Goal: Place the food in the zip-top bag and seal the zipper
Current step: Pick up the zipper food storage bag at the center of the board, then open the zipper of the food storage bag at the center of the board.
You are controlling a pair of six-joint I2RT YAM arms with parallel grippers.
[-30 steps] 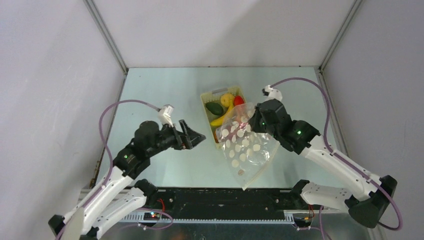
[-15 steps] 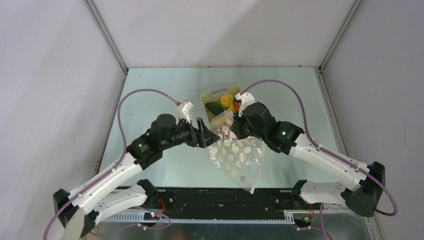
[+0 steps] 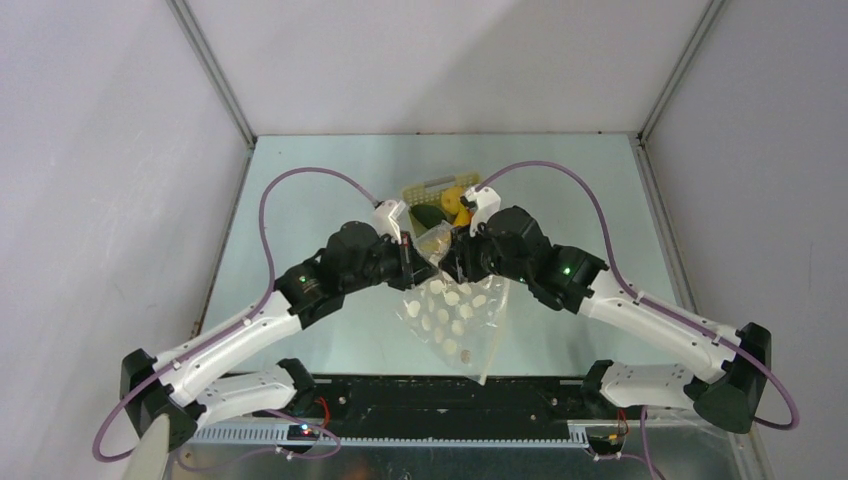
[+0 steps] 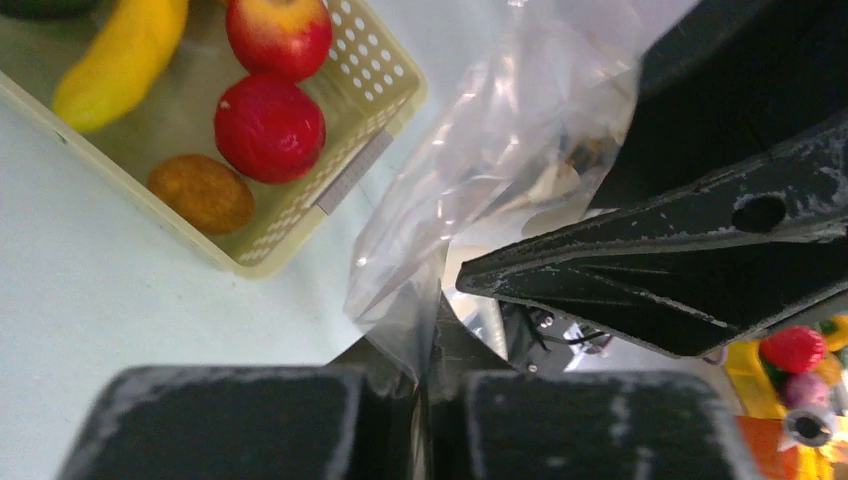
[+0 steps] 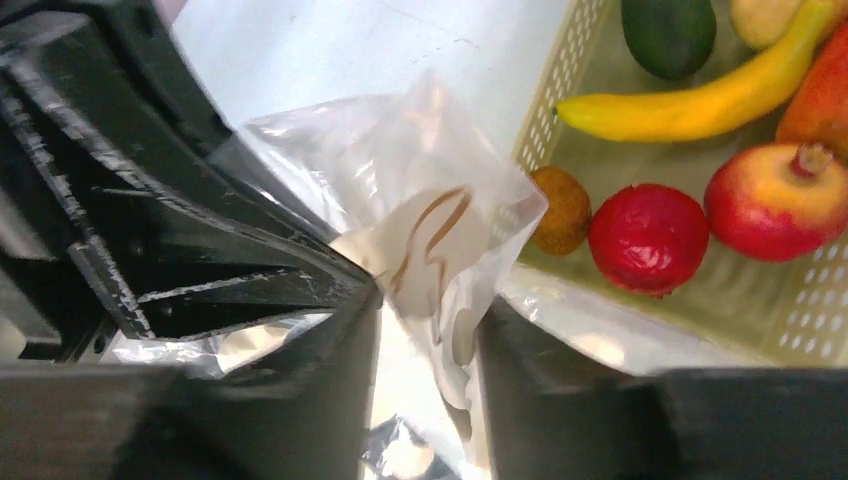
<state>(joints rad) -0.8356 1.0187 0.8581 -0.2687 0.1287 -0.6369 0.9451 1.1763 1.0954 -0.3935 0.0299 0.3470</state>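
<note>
Film of the zip-top bag (image 3: 455, 312) is judged light, limp and slippery; best pinched firmly near the top. The left pincer (image 4: 427, 375) nips it narrowly, and the right pincer (image 5: 430, 310) stands open.

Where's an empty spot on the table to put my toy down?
Bare table lies left of the basket and right of it, out to the table's edges. The middle is crowded: the bag hangs there by the basket.

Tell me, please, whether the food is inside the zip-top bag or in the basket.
In the basket: the banana and red fruits lie there; no food shows through the clear zip-top bag.
</note>
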